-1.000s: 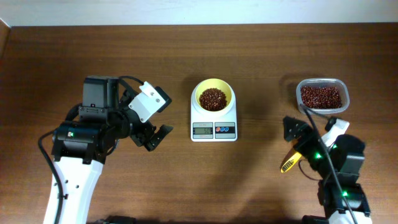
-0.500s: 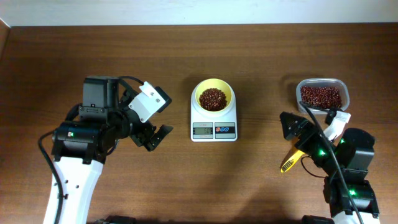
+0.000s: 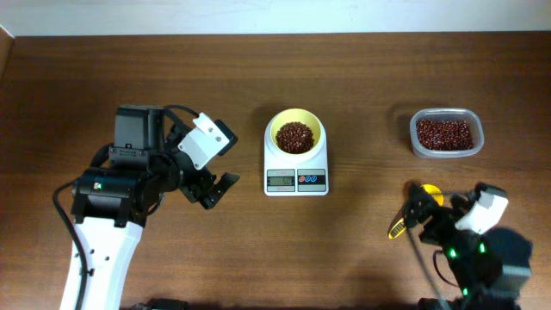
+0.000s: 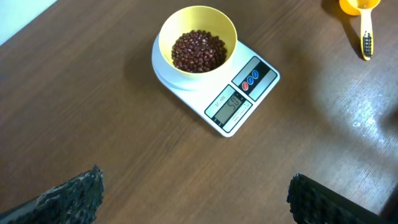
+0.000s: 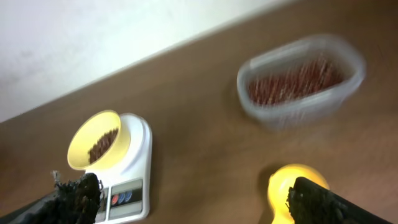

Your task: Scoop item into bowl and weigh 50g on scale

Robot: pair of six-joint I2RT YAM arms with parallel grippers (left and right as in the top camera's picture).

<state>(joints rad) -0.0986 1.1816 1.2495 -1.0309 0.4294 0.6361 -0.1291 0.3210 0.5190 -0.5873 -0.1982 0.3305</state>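
The pale yellow bowl (image 3: 318, 129) sits on the white scale (image 3: 296, 180) at mid-table and holds a heap of red-brown beans (image 3: 294, 134). In the left wrist view the bowl (image 4: 199, 17), beans (image 4: 198, 50) and scale (image 4: 249, 93) show clearly, and the display appears to read 50. My left gripper (image 3: 217, 190) is open and empty to the left of the scale, also seen in its own view (image 4: 196, 200). My right gripper (image 3: 416, 209) is open and empty (image 5: 193, 200), raised well above the table at the front right. It sees the bowl (image 5: 82, 142) and scale (image 5: 138, 163).
A clear plastic tub (image 3: 446, 152) of beans stands at the back right (image 5: 298, 107). A yellow scoop (image 3: 399, 227) lies on the table below my right gripper, its head partly under one finger (image 5: 287, 186). It also shows in the left wrist view (image 4: 364, 18).
My right arm has pulled back toward the front edge, away from the tub, and the scoop's head is now uncovered on the table. The left arm, bowl and scale have not moved.
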